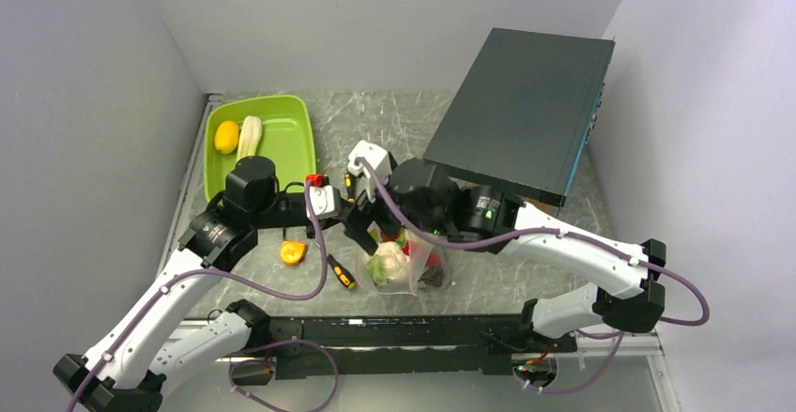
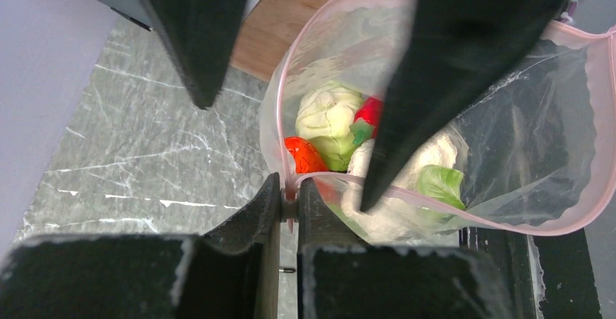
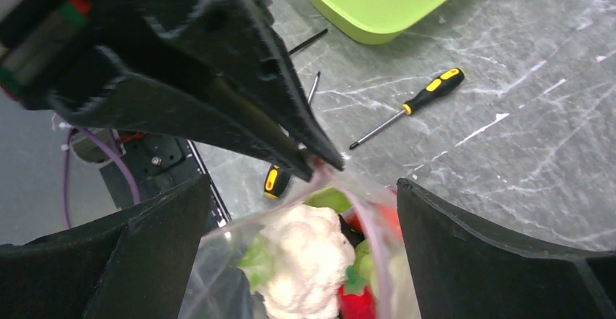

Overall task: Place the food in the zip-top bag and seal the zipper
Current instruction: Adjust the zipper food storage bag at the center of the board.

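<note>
– Checking overhead first: where's your bag (image 1: 405,267)?
– Upright near the front edge of the table (image 1: 526,276), with the food (image 1: 387,264) already inside. Tape measure (image 1: 293,252) and screwdriver (image 1: 341,272) lie just left of it, not part of the job. The tray (image 1: 282,149) sits well back. Your left arm (image 1: 188,271) and right arm (image 1: 573,243) meet over the bag's mouth, presumably so one holds while the other closes.

– Left wrist view: what's your left gripper (image 2: 290,188) doing?
– Clamped tight on the pink zipper (image 2: 280,108) at one corner of the mouth. Likely it's anchoring that end so the bag won't flop or slide when pressed. The mouth gapes wide, and a leafy head (image 2: 327,119) and a chili (image 2: 304,155) show through it.

– Right wrist view?
– Your right gripper (image 3: 304,184) is spread wide and gripping nothing. The bag mouth sits between its fingers, right beside the pinched corner, with the cauliflower (image 3: 305,261) just below. It looks lined up to squeeze both strips together next to the anchor and then run along.

– Status?
– Food's in, zipper not sealed yet. The mouth is wide open, so I'd guess the far lip could slip out of the squeeze.
</note>
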Robot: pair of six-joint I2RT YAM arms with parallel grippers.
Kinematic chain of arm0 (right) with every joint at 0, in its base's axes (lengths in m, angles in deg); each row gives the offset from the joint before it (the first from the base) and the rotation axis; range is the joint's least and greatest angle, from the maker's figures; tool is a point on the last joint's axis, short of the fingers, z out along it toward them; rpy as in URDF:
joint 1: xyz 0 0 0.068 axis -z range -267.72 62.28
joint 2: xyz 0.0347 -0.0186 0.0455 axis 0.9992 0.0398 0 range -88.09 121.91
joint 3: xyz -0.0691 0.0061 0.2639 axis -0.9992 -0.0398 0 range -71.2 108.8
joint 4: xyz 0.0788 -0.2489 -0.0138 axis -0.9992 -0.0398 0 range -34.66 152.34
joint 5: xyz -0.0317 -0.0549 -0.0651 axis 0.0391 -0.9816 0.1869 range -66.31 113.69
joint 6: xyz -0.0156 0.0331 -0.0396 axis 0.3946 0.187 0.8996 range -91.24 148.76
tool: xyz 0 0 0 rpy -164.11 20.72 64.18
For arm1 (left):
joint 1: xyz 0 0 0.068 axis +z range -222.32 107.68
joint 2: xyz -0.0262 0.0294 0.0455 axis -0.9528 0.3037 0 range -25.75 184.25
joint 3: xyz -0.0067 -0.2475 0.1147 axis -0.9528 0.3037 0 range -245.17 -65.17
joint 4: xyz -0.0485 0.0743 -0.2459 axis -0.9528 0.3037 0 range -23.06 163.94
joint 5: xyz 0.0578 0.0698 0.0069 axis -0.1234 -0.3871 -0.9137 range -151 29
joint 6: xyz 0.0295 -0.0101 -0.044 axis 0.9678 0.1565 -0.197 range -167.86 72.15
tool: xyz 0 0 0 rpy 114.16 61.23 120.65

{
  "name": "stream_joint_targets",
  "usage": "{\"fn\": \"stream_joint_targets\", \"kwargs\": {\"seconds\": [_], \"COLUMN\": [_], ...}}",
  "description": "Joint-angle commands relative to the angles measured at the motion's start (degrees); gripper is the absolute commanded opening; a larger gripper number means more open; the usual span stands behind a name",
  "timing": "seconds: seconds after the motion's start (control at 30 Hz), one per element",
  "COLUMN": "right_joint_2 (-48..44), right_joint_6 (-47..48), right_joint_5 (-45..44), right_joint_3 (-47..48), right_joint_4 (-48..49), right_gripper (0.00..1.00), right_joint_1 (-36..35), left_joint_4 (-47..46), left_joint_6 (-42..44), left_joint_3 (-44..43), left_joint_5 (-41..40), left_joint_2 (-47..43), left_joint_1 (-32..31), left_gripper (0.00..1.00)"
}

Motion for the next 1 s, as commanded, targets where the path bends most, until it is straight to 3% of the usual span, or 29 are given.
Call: {"fn": "stream_joint_targets", "kwargs": {"seconds": [0.0,0.1,0.37,0.53,0.73,0.97], "right_joint_2": [2.26,4.55,2.73,1.92,-1.11,-4.9], "right_joint_6": [-8.58,-8.17,-2.42,2.76,4.04,9.08], "right_joint_5": [-21.04,-31.21,-38.07,-39.6,-37.09,-36.35], "right_joint_3": [4.14,3.55,-2.87,-4.94,-9.81,-16.13], "right_joint_4": [-1.68,-2.47,5.01,8.81,11.07,20.88], "right_gripper": [1.0,1.0,0.98,0.9,0.72,0.52], "right_joint_1": [-8.09,-12.69,-15.16,-17.62,-18.21,-18.17], "left_joint_4": [-3.15,-2.85,7.38,10.67,4.72,3.08], "left_joint_6": [-1.29,-2.36,-5.14,-7.0,-9.07,-9.97], "left_joint_3": [-0.93,-1.19,-9.56,-13.19,-9.83,-8.79], "left_joint_5": [-1.25,-2.96,-3.08,-3.37,1.44,5.68], "left_joint_2": [-1.97,-3.09,-0.28,1.99,-2.47,-2.35], "left_joint_1": [0.3,0.36,0.5,0.83,3.83,5.17], "left_gripper": [0.0,0.0,0.0,0.0,0.0,0.0]}}
